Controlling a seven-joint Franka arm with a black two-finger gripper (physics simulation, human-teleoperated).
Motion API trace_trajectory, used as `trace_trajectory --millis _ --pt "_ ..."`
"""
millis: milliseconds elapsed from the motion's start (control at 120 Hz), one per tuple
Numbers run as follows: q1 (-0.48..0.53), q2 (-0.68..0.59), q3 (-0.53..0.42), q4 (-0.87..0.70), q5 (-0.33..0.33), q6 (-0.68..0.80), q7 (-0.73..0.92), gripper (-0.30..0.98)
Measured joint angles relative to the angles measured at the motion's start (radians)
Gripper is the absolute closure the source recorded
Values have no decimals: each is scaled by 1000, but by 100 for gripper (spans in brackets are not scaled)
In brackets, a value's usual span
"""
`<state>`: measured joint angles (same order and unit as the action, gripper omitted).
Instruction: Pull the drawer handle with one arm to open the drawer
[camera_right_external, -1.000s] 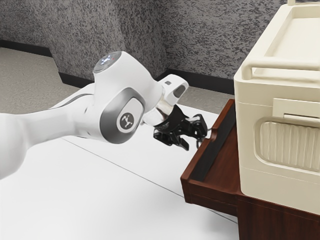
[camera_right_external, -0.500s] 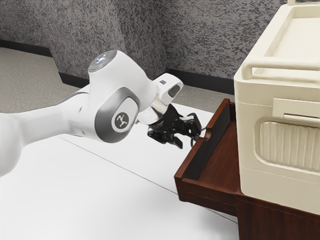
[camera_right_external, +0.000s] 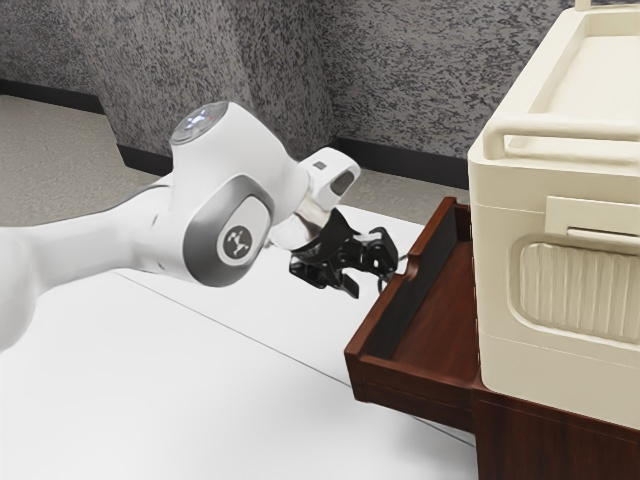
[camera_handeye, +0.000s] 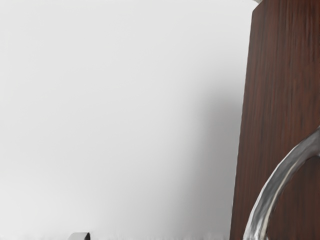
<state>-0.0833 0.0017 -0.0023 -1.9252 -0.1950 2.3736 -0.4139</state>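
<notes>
Half or more done, by the look of the drawer (camera_right_external: 418, 386), standing well out of the cabinet (camera_right_external: 540, 445). Find the handle (camera_handeye: 272, 186) beside the jaws (camera_right_external: 370, 282), parted, not clamped on it. Perhaps pull slightly further, then back away.

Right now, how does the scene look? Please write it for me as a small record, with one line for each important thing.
drawer: open, sticking out of the cabinet
handle: curved metal, on the drawer's front
gripper: open, at the handle; whether a finger touches it, I cannot tell
box: cream-coloured, on top of the cabinet
task state: drawer visibly open; whether fully, unclear
</notes>
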Motion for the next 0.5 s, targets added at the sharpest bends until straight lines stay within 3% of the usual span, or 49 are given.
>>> trace_trajectory --millis 100,500 --pt "60 -13 -35 -15 -1 0 0 36" --pt "97 -25 -30 -31 -16 1 5 36"
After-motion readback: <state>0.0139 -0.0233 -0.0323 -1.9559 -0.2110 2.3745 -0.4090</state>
